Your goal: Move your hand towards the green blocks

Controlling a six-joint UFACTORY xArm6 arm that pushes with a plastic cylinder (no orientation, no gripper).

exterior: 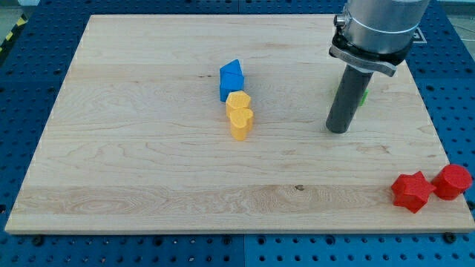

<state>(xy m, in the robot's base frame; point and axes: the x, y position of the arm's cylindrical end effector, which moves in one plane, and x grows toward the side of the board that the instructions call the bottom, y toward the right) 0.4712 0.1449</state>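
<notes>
My tip [338,130] is the lower end of a dark rod under a grey cylinder at the view's upper right. A green block [364,96] shows only as a thin sliver just right of the rod, mostly hidden behind it; its shape cannot be made out. The tip sits just below and left of that sliver. Any other green block is hidden.
A blue block [231,78] sits at the centre top, with a yellow hexagon-like block [237,100] and a yellow heart block [240,122] touching in a column below it. A red star block [411,191] and a red cylinder [452,181] lie at the board's [133,148] lower right corner.
</notes>
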